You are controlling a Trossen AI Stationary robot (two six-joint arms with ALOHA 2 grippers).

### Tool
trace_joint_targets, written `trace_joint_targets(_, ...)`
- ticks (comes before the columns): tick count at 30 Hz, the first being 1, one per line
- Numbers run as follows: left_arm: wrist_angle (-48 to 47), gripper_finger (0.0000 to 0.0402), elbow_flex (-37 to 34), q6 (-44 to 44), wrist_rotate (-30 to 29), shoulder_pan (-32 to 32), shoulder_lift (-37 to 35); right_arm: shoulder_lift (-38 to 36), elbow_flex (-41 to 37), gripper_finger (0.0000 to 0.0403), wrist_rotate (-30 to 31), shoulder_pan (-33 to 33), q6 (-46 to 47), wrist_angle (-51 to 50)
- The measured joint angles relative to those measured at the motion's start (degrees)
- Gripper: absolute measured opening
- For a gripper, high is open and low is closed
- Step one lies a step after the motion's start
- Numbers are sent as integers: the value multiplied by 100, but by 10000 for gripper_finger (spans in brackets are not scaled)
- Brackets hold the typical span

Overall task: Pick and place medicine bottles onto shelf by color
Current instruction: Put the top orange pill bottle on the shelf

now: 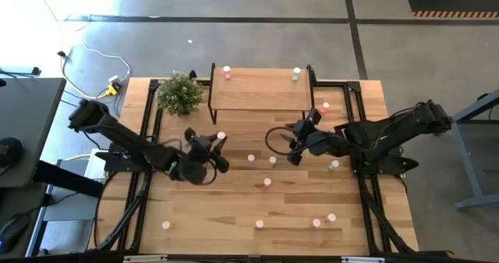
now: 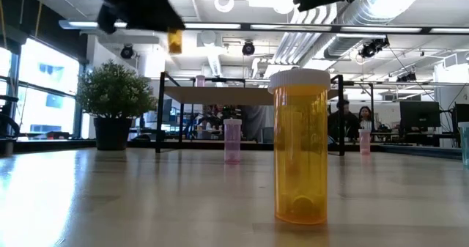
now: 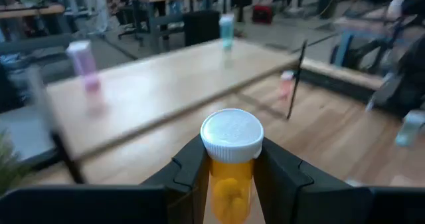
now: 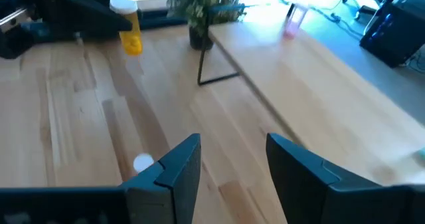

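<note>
My left gripper [image 1: 220, 143] is left of the table's middle, shut on an orange medicine bottle [image 3: 231, 177] with a white cap, which shows high up in the low view [image 2: 174, 40]. The shelf [image 1: 261, 91], a light-wood board on black legs, stands at the far edge. A pink bottle [image 1: 227, 74] and a pale green one [image 1: 296, 75] stand on it. My right gripper [image 4: 232, 167] hangs open and holds nothing above the table, right of the middle [image 1: 299, 142]. Several more bottles stand on the tabletop, among them an orange one [image 2: 300, 148] close to the low camera. My left gripper pinches the orange bottle's body just under the white cap [image 3: 229, 165], one finger [image 3: 189, 171] on each side. The fingers come at it nearly level, pointing toward the shelf at the far edge. The bottle stands upright in the hold, lifted clear of the table.
A green potted plant [image 1: 179, 93] stands at the shelf's left end. Loose bottles dot the table's middle [image 1: 251, 158] and near edge [image 1: 260, 224], with one [image 1: 334, 165] under the right arm. People sit in the room beyond the table [image 2: 344, 119].
</note>
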Motion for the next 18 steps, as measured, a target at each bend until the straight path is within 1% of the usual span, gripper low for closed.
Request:
trace_joint_targets(5, 1337, 90, 0, 1494, 1063, 597, -309, -46, 161, 163, -11, -149, -248, -67)
trace_joint_targets(10, 2346, 90, 0, 2472, 1814, 1181, -355, -46, 190, 163, -56, -287, -249, -174)
trace_joint_targets(13, 2570, 90, 0, 2711, 2254, 1503, -357, -46, 190, 163, -66, -333, -205, -202)
trace_joint_targets(18, 2615, 90, 0, 2741, 2913, 2051, -357, -46, 190, 163, -85, -368, -192, -230)
